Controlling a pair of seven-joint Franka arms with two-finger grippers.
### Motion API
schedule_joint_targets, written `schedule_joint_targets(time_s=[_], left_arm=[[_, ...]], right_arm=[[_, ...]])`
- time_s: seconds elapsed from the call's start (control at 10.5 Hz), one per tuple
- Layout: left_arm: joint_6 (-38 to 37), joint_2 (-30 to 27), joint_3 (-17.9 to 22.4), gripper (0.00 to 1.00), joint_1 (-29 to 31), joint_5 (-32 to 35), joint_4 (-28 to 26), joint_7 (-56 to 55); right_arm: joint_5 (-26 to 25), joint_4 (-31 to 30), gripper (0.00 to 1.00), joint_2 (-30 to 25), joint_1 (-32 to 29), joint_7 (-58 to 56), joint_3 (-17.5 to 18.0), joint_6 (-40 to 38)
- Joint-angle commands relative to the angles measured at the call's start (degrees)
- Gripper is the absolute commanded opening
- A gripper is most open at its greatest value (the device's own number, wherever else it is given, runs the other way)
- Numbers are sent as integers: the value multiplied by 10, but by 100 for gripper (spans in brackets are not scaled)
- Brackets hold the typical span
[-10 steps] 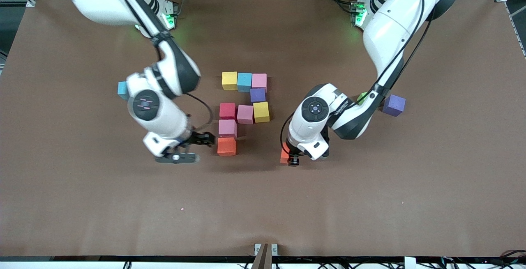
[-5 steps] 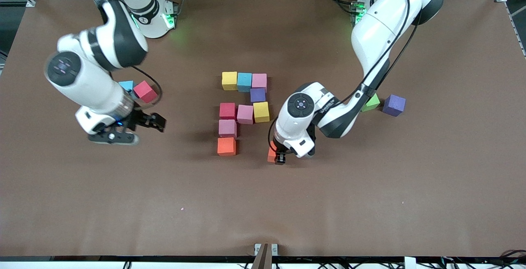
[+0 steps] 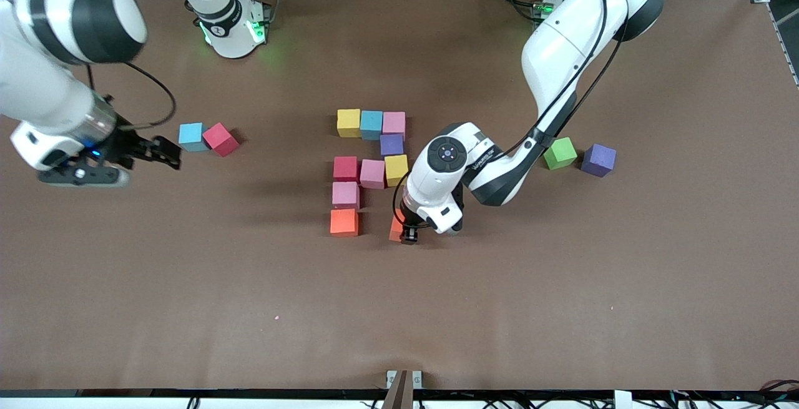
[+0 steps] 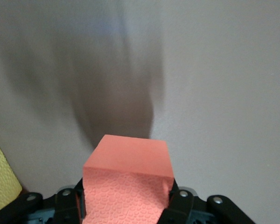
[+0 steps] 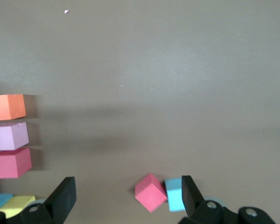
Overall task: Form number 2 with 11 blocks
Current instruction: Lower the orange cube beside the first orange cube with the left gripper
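Left gripper (image 3: pixel 407 234) clenched on small orange foam cube (image 4: pixel 127 184), just beside the partly built digit 2 of coloured foam cubes (image 3: pixel 372 173). Right gripper (image 3: pixel 163 153) spread wide, empty, by the light-blue cube (image 3: pixel 191 137).

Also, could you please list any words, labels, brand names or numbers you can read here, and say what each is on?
Dark lettering on the left arm's forearm: too small and blurred to read.
The blocks carry no writing.
Nothing else shows readable text.
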Motion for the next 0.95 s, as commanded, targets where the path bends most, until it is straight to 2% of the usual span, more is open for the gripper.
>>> schedule_joint_targets(time_s=[0.0,0.1,0.19,0.29,0.86], left_arm=[[8,15,23,51,-10,-37,32,-19],[15,20,28,50,-11,-39,44,-38],[17,29,28,50,-12,-39,61,-50],[19,35,28,51,-17,-39,66,-58],[45,46,34,51,-46,-39,76,-74]], right_arm=[[8,61,100,-8,-11,-12,-5,-67],[8,64,100,-10,-14,-21,-18,-79],[8,92,100,-6,-12,-74,-48,-93],[9,113,100,-1,-15,-110,-63,-98],[11,120,100,1,-17,-83,-64,-98]])
